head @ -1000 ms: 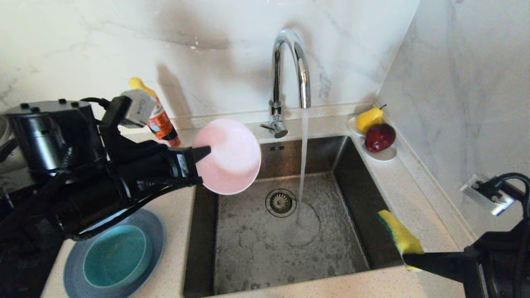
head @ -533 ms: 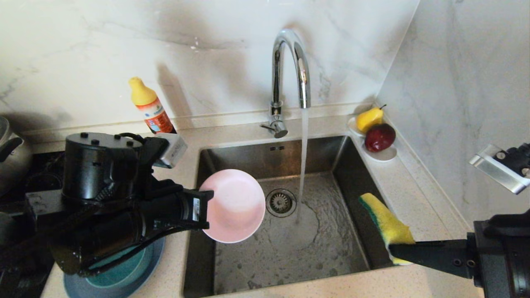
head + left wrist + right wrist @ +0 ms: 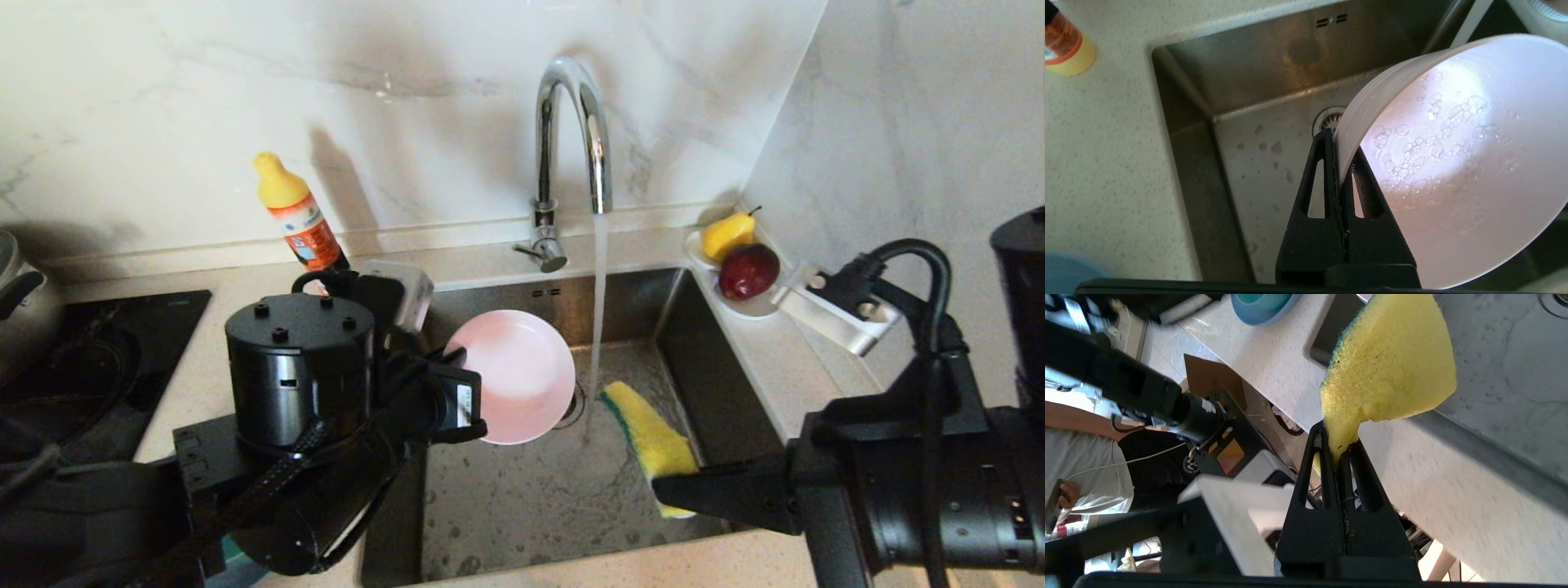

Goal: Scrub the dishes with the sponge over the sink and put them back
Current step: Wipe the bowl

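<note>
Left tool (image 3: 465, 390) is clamped shut on the rim of the pink bowl (image 3: 518, 376), holding it tilted over the sink (image 3: 522, 498) with the open face turned up and toward the right. The left wrist view shows beads of water inside the bowl.

Right tool (image 3: 682, 490) is pinched tight on one end of the sponge (image 3: 649, 429); the sponge's long axis runs from that tool up toward the tap stream (image 3: 600, 302), the green side along its left edge.

Key relation: the bowl lies to the left of the sponge, near it but apart, with the falling water roughly between them. The free end of the sponge is the part closest to the bowl's rim. Whether it sits at the bowl's height or lower is hard to judge.

Likely next: bring the sponge leftward into the bowl's hollow; the bowl's tilt suits that.

Plate and teal bowl (image 3: 1261, 304) sit on the surface left of the sink.
</note>
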Controlling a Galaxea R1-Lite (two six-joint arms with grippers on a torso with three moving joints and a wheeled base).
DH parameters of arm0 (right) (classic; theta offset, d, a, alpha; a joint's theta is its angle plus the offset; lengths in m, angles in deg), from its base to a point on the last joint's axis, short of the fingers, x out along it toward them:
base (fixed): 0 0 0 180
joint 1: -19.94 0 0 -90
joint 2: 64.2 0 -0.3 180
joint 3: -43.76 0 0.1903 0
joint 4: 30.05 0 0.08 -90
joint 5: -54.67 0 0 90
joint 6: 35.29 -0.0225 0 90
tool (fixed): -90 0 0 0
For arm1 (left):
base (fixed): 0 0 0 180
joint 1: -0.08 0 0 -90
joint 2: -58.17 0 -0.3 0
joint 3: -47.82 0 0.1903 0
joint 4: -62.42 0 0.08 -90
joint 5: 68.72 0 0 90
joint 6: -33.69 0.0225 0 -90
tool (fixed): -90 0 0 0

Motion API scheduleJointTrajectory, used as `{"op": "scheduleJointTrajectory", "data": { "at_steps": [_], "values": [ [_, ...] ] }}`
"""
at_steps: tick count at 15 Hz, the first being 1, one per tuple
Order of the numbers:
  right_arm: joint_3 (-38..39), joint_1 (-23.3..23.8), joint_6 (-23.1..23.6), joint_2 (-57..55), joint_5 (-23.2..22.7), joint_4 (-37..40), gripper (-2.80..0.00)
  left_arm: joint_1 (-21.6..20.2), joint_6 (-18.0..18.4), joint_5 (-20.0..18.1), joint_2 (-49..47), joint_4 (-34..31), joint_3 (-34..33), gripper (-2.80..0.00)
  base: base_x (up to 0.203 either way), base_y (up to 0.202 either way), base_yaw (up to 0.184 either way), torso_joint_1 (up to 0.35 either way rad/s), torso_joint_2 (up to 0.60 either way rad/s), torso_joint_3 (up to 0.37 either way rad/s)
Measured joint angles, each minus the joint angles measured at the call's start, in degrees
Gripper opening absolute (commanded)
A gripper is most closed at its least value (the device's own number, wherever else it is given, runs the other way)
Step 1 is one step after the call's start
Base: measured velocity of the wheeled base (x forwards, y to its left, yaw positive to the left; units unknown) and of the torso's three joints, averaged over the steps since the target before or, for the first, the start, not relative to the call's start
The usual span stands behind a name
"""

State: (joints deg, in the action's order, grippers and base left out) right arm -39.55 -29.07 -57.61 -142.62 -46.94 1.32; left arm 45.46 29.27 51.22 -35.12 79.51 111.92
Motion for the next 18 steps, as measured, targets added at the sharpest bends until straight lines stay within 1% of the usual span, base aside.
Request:
{"op": "scheduleJointTrajectory", "data": {
  "at_steps": [2,5,7,10,14,18],
  "values": [
    [-2.45,-0.51,0.00,-3.44,-0.53,-0.01,-2.80,1.14,0.11,2.10,-1.48,2.05,-0.11,-2.80,0.000,0.000,0.000,0.000,0.00,0.000],
    [-5.82,-1.07,-0.63,-7.88,-1.01,0.01,-2.80,2.19,0.11,2.61,-3.37,8.97,-0.84,-2.80,0.000,0.000,0.000,0.000,0.00,0.000],
    [-8.23,-1.10,-2.15,-10.53,-0.96,-0.02,-2.80,2.33,-0.15,2.61,-3.91,9.68,-1.45,-2.80,0.000,0.000,0.000,0.000,0.00,0.000],
    [-11.26,-0.72,-3.00,-14.40,-0.85,-0.11,-2.80,2.43,-0.28,2.56,-3.93,10.19,-1.86,-2.80,0.000,0.000,0.000,0.000,0.00,0.000],
    [-15.08,1.56,-4.24,-18.27,-0.85,-0.10,-2.80,2.44,-0.15,2.37,-3.95,15.12,-3.37,-2.80,0.000,0.000,0.000,0.000,0.00,0.000],
    [-17.85,3.99,-4.33,-21.10,-0.88,-0.18,-2.80,2.46,-0.26,2.13,-3.89,15.37,-4.32,-2.80,0.000,0.000,0.000,0.000,0.00,0.000]
  ]
}}
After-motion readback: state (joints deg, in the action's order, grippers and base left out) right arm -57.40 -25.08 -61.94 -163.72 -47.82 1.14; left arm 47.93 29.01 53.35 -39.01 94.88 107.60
